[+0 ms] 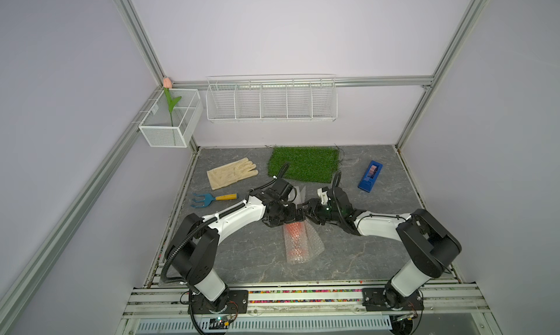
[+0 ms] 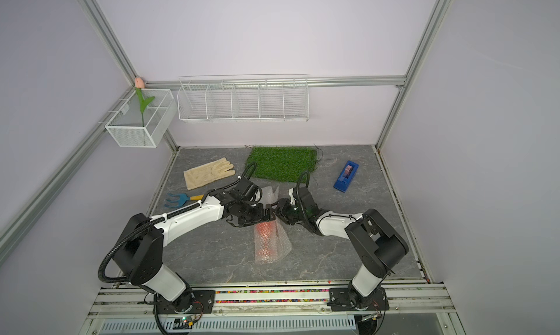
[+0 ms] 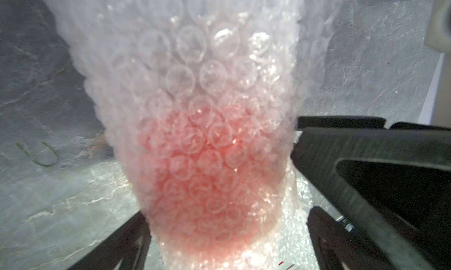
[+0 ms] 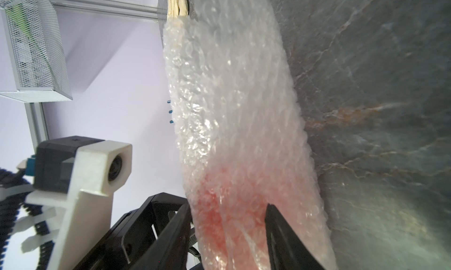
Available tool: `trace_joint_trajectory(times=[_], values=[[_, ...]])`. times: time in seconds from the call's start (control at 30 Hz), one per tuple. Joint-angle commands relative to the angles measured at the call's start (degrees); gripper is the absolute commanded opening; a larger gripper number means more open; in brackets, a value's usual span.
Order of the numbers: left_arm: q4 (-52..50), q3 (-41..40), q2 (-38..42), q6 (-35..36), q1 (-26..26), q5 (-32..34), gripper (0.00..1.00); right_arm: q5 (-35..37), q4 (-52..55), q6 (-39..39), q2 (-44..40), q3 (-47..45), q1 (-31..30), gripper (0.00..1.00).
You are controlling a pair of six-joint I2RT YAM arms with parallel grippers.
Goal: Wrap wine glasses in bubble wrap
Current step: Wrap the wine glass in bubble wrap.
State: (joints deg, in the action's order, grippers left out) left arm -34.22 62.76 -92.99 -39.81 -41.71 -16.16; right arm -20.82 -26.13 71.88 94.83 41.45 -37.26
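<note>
As the goblet (image 1: 293, 238) already lies rolled inside the bubble wrap (image 1: 307, 251) at the centre of the desk (image 1: 239, 257), we judge the wrapping largely done. At the roll's 12 o'clock end, the left tool (image 1: 296, 217) is spread wide and straddles it without gripping. The right tool (image 1: 309, 212) appears clamped across it. Left to do: a loose flap at 4 o'clock, and the ends look untucked.

Bench (image 1: 242, 257): grey stone-look slab. Along the back sit a cream glove (image 1: 231, 173) on the left, a green turf mat (image 1: 304, 164) in the centre and a blue tape dispenser (image 1: 370, 176) on the right, with a blue hand rake (image 1: 212, 198) just in front of the glove. Mid-bench: bubble wrap (image 1: 303, 245) rolled round the red goblet (image 1: 294, 235), lying on its side.
</note>
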Motion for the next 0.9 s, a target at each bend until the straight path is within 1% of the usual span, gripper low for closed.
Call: trace_joint_trajectory(times=[0.0,0.5,0.6,0.67,0.8,0.87], values=[[3.6,-0.1,0.6,-0.3,0.0,1.2,1.0,-1.5,-2.5,1.5,0.6,-1.0,-1.7,0.52],[3.9,0.4,-1.9,-0.8,0.0,2.7,0.91,-1.1,-4.5,3.5,-2.4,-3.7,-2.0,0.51],[4.3,0.4,-2.4,-0.8,0.0,2.7,0.86,-1.2,-4.9,3.8,-2.5,-3.9,-2.1,0.51],[4.4,0.3,-2.6,-0.8,0.0,2.8,0.8,-1.3,-5.4,3.9,-2.3,-4.0,-2.1,0.51],[4.3,0.1,-2.7,-0.4,0.0,3.1,0.73,-1.2,-4.5,3.2,-2.2,-3.8,-1.9,0.51],[4.3,0.0,-2.8,-0.2,0.0,3.1,0.71,-1.0,-3.4,2.4,-2.3,-3.7,-1.5,0.52]])
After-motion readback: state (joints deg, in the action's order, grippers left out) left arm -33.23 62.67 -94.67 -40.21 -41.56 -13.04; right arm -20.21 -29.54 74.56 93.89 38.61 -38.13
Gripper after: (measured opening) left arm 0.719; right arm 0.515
